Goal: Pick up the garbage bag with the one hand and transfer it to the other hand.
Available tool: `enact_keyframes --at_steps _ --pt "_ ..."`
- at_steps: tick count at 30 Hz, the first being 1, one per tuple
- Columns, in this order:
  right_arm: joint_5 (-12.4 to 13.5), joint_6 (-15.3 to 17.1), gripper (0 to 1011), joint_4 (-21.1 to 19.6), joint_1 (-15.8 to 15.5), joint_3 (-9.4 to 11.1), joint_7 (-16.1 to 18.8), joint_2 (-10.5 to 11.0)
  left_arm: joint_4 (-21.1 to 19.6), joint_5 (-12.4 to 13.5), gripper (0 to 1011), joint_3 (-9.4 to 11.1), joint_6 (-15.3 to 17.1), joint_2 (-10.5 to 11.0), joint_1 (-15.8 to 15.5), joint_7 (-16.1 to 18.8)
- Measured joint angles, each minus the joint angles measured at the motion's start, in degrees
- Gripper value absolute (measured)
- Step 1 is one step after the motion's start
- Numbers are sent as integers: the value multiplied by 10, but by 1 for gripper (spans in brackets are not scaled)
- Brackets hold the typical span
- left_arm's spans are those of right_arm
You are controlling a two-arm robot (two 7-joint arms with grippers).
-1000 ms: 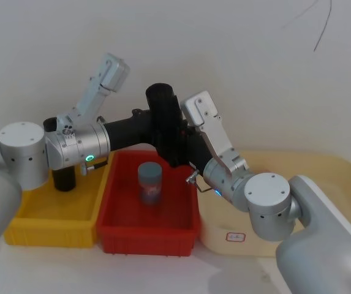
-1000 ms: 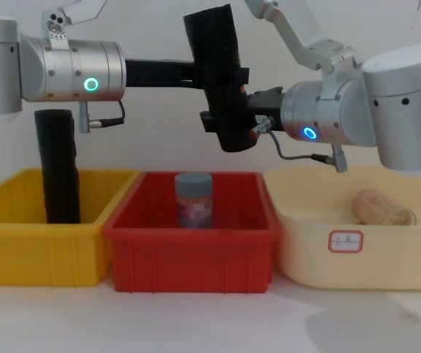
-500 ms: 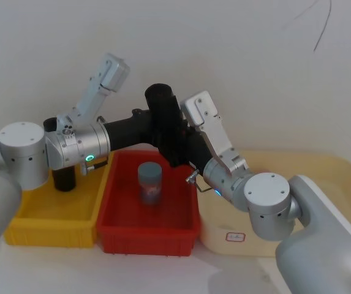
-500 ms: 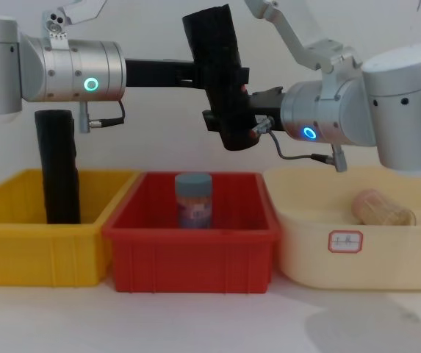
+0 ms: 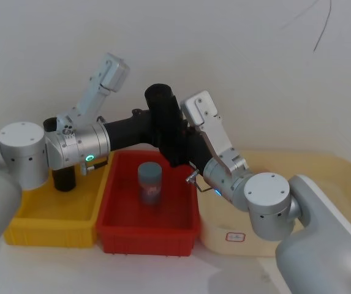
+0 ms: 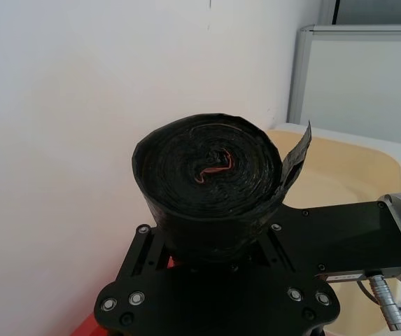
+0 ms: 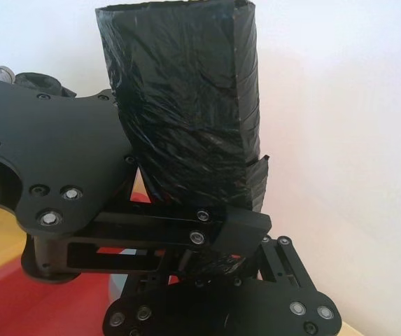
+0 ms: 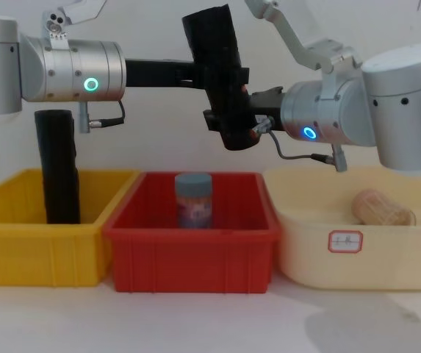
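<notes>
Holding garbage bag (image 8: 220, 73): both pincers clamped | red bin (image 8: 192, 241): jar (image 8: 194, 199) | yellow bin (image 8: 19, 243): slim roll (image 8: 59, 166)

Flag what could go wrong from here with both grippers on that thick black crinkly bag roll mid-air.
1. The thick black roll of crinkly plastic bags hangs tilted over the red plastic bin. If the left gripper lets go before the right gripper grips firmly, it may drop onto the grey-lidded jar.
2. The right gripper holds only the roll's lower end, so the roll may pivot.
3. A loose plastic flap could snag on withdrawal.
</notes>
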Motion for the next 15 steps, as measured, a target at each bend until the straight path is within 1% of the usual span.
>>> enact_keyframes --at_steps 8,11,12,13,15 --pt "0 0 510 0 0 0 0 0 0 0 436 0 0 0 0 0" --pt "0 0 507 0 0 0 0 0 0 0 538 0 0 0 0 0" --pt "0 0 507 0 0 0 -1 0 0 0 550 0 0 0 0 0" --pt "0 0 506 0 0 0 -1 0 0 0 594 0 0 0 0 0" --pt "0 0 507 0 0 0 -1 0 0 0 632 0 0 0 0 0"
